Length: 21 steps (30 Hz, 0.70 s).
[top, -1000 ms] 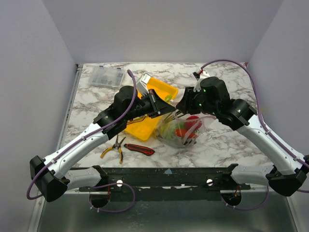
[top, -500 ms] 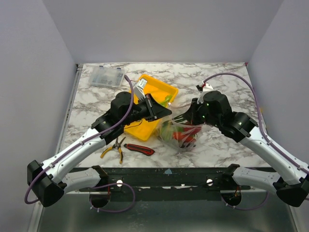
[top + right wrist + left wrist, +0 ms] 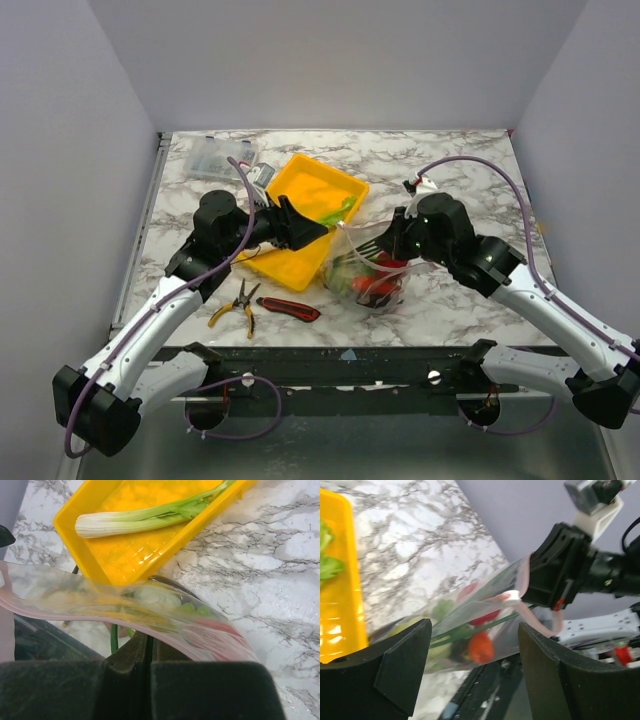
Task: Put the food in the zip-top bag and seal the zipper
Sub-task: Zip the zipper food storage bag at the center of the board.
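Beside yellow tray [image 3: 312,192] — zip-top bag [image 3: 362,268] clear, bulging | red, green food [image 3: 377,286] inside

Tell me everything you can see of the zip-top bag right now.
The zip-top bag is clear, floppy plastic with a pale pink zipper strip along its mouth. It rests on the marble table beside the yellow tray, bulging with red and green toy food. The right gripper reaches in at its upper edge; the mouth looks partly open. The left gripper is open beside it, not touching.
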Each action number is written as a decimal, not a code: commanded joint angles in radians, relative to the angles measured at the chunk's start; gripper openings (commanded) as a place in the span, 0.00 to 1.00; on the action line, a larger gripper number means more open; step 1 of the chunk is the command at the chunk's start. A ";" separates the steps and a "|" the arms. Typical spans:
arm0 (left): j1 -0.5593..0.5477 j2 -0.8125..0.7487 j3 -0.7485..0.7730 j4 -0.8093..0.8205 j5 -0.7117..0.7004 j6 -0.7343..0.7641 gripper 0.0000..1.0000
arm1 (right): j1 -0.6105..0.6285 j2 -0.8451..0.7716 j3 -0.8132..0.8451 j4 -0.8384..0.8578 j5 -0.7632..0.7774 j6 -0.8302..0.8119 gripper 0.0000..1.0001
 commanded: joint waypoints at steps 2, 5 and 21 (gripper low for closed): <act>0.053 -0.043 -0.085 0.049 0.176 0.318 0.71 | 0.004 0.005 -0.039 0.005 0.006 -0.021 0.00; 0.057 -0.045 -0.226 0.295 0.341 0.413 0.71 | 0.003 0.012 -0.038 0.011 -0.011 -0.016 0.00; 0.056 0.268 -0.132 0.648 0.585 0.404 0.77 | 0.003 0.008 -0.022 -0.008 -0.047 -0.005 0.00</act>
